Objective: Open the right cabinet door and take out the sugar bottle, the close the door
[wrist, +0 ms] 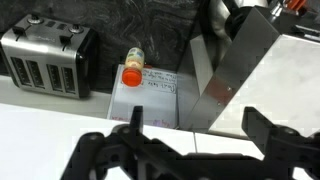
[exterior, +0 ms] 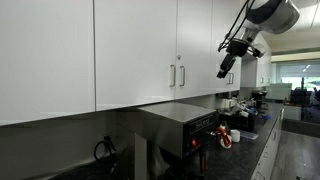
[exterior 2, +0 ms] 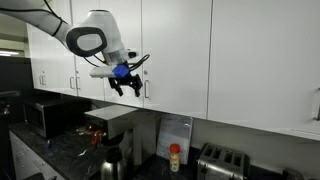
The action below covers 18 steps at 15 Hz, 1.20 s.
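Claw [exterior 2: 125, 88] hung in front of the upper cabinets, jaws spread as wide as they go, nothing in them. The wrist view agreed: both sides apart, only the things below showing between.

Right cabinet door [exterior 2: 180, 60] was shut, flush with its neighbours. Its slim bar handle [exterior 2: 146, 88] sat near the left edge. The claw was at handle height; it was not touching.

Sugar bottle: not visible in any view. I judged it to be behind that shut door. The red-capped bottle [exterior 2: 175, 157] on the desk [exterior: 250, 145] was not it.

My reading of the pose: jaws held wide and level with the bar so it could pass between them for a pull.

Edges and room:
- The handle lay right by the seam with the next door, so there was little slack on that side.
- With the handle on the left, I took the hinge to be on the right; the door would swing out toward the arm, which would need to back off along the arc.
- The toaster [exterior 2: 220, 160] and steel appliance [exterior 2: 110, 122] stood well below the door's bottom edge, so the swing looked unobstructed.
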{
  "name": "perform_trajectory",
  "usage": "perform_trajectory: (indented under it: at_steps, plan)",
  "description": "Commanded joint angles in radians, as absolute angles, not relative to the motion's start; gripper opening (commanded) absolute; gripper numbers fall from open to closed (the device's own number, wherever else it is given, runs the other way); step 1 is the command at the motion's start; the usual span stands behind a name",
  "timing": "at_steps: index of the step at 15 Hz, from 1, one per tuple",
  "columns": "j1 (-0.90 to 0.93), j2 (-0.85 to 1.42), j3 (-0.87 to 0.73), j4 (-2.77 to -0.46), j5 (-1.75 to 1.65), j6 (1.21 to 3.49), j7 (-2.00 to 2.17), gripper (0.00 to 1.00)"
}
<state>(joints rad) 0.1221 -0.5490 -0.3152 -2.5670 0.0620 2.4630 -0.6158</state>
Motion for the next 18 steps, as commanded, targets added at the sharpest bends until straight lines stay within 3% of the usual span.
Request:
perform_trajectory:
  at_steps: [1,5,18]
  plan:
    - [0.164,-0.476,-0.329,-2.524,0.128,2.555,-0.685,1.00]
    - [0.228,-0.426,-0.345,-2.498,0.210,2.673,-0.744,1.00]
    - [0.234,-0.399,-0.319,-2.474,0.246,2.662,-0.762,1.00]
